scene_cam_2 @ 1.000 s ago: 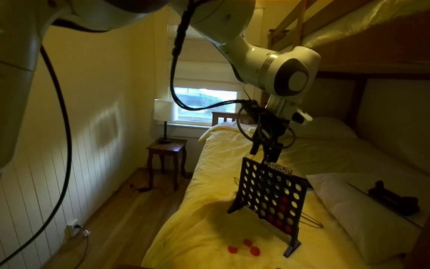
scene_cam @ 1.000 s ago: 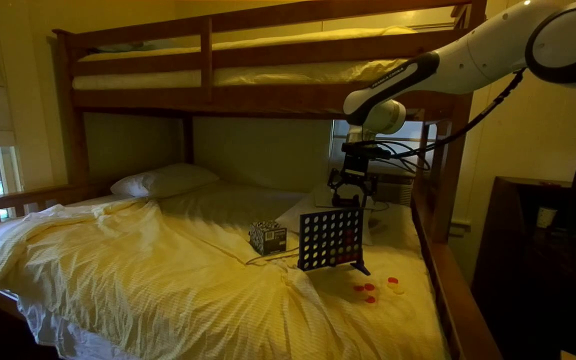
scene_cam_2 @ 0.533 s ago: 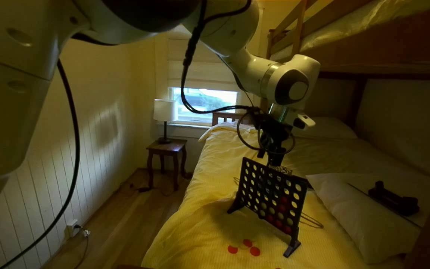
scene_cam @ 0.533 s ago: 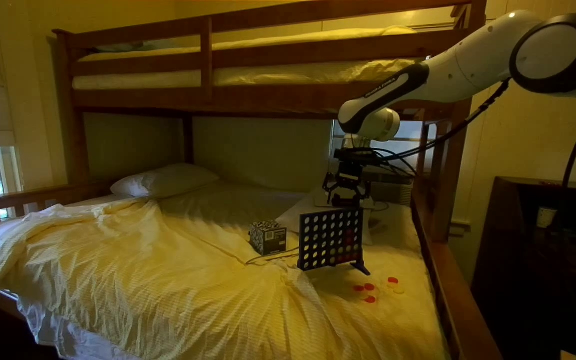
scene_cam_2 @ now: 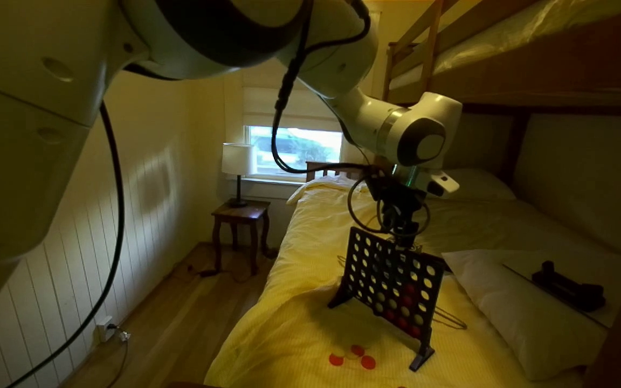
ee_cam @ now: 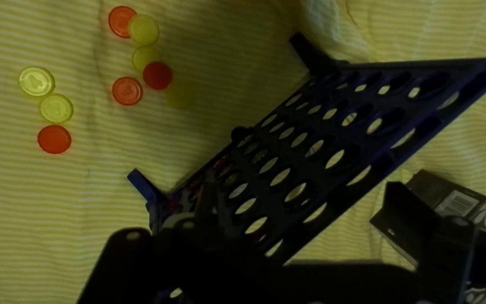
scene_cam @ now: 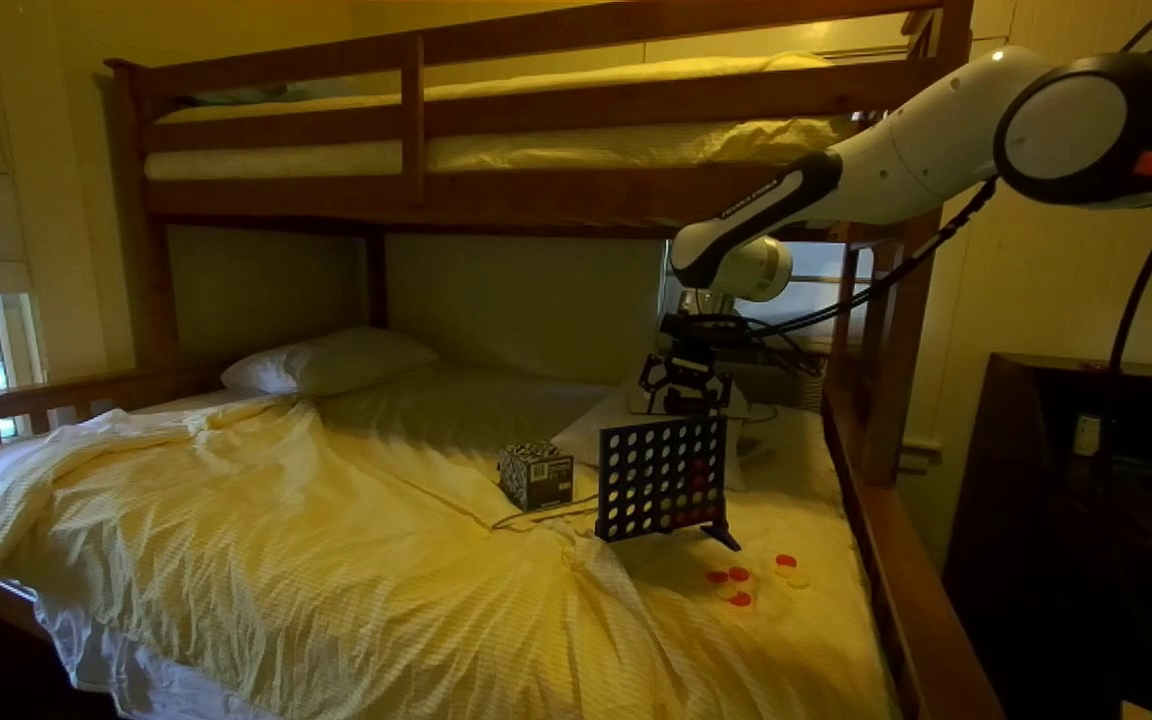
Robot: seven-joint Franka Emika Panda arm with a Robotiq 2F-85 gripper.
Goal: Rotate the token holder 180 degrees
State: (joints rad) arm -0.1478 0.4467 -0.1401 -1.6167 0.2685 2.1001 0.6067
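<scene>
Token holder (ee_cam: 329,133), dark upright round-holed board, stands beneath wide-spread, empty hand (ee_cam: 301,194), now dropped closer, presumably to grip and turn.

The pincer (ee_cam: 301,192) is black and angular, with rounded knuckles (ee_cam: 131,237). Above it the arm (scene_cam: 921,145) is white, smooth and bulbous, with oval dimples (scene_cam_2: 57,69), a silver ring (scene_cam_2: 389,131) near the pincer, a black-rimmed round cap (scene_cam: 1066,125) farther off and a black strip (scene_cam: 774,205) bearing pale lettering (scene_cam: 748,199). Black cables (scene_cam_2: 283,99) loop just beside the pincer and run up from it.
</scene>
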